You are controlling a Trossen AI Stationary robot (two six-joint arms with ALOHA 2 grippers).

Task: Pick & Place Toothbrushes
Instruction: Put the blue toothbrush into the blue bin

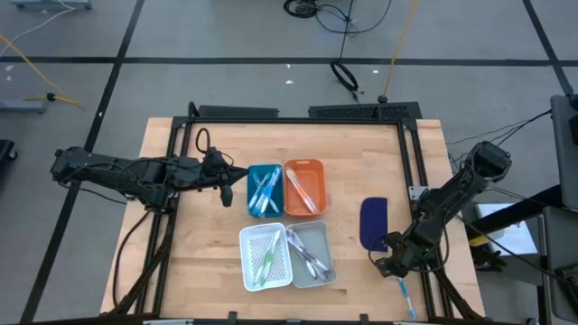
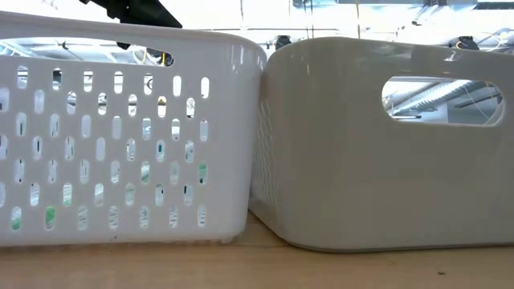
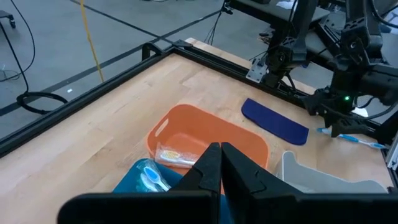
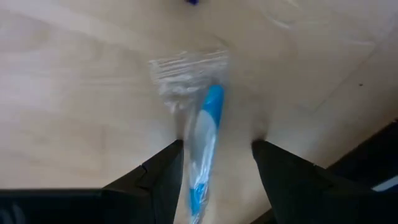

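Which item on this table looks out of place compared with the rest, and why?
One blue toothbrush lies loose on the bare table near its right front corner, still in a clear wrapper, while the others sit sorted in the four trays. The right claw hangs open over it, one finger on each side.

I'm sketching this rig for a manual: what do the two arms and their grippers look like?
Both arms are dark, jointed segments with black cables running alongside. The left gripper has two black, wedge-shaped fingers. The right gripper has matching black fingers; a small green light glows near it in the left wrist view.
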